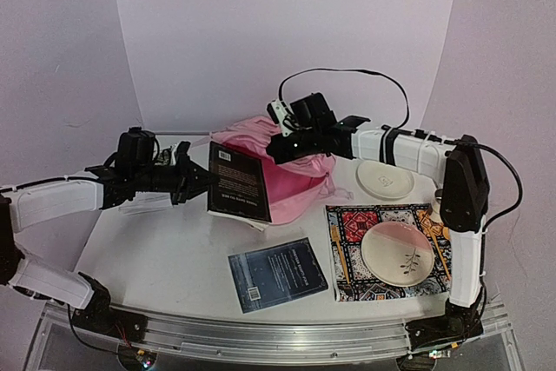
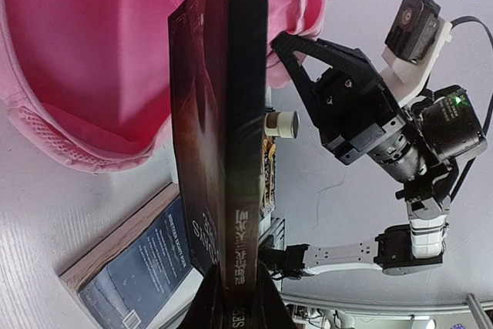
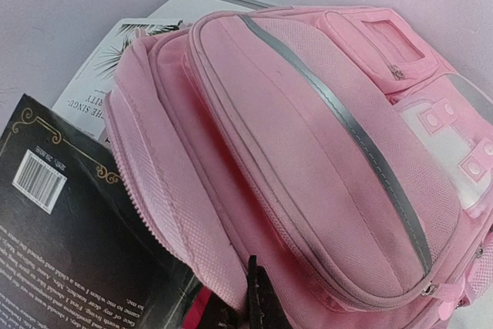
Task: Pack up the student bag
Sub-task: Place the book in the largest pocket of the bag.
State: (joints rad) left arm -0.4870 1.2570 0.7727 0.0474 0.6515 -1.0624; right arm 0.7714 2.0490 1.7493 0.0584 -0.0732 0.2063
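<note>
Your left gripper point(image 1: 202, 178) clamps the black book point(image 1: 239, 182) upright, the student bag point(image 3: 308, 152) just beyond its jaws, rim pinched in your right gripper point(image 1: 278, 149); that soft fabric could slip, closing the mouth against the book

Table point(image 1: 174, 258): bag point(image 1: 300, 187), blue book point(image 1: 278, 274), plate point(image 1: 385, 179), placemat point(image 1: 347, 225)

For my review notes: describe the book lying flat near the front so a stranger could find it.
From the pink bag, come toward the table's near edge. A blue book lies flat there, left of the patterned mat. It is untouched and alone, unlike the black book the left gripper holds upright.
</note>
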